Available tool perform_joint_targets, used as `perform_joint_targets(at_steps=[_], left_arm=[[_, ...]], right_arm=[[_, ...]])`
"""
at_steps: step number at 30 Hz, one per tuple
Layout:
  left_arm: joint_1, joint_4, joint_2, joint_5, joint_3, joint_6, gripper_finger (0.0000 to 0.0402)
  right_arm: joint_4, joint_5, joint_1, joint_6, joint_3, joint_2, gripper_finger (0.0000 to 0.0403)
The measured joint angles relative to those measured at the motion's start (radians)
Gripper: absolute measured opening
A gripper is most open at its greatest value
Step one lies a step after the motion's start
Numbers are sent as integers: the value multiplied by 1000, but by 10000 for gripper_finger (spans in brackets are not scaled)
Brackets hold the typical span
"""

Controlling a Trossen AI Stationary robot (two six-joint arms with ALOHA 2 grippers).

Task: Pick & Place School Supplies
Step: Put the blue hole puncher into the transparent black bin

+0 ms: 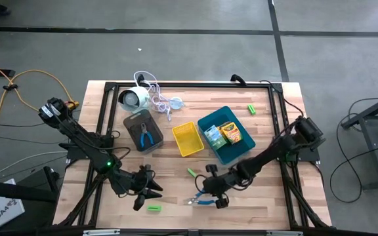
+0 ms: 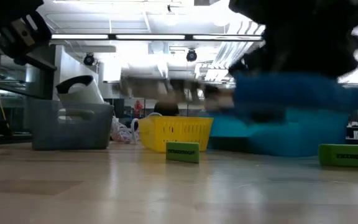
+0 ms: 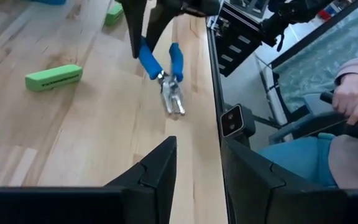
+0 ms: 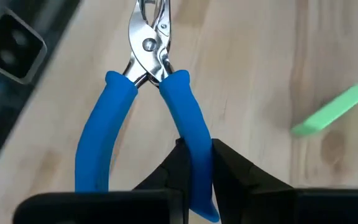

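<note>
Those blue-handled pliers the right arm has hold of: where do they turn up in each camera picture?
High view: blue-handled pliers at the table's front edge, under the right gripper.
Low view: not identifiable; a dark and blue blur fills the upper right.
Left wrist view: pliers upper centre, beside the table edge.
Right wrist view: pliers centre, one handle between the fingers.
Shared landmark: the green block nearby.

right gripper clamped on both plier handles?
No. In the right wrist view the right gripper pinches only one blue handle of the pliers; the other handle sits outside it.
</note>
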Motion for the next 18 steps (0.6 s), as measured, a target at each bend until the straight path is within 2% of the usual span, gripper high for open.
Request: perform_joint_targets(at_steps=[14, 18], left_arm=[[0, 9, 0, -7, 0, 2, 124], [0, 42, 0, -49, 0, 56, 124]], right_arm=[[256, 12, -23, -32, 2, -135, 35], [345, 11, -38, -69, 2, -137, 35]])
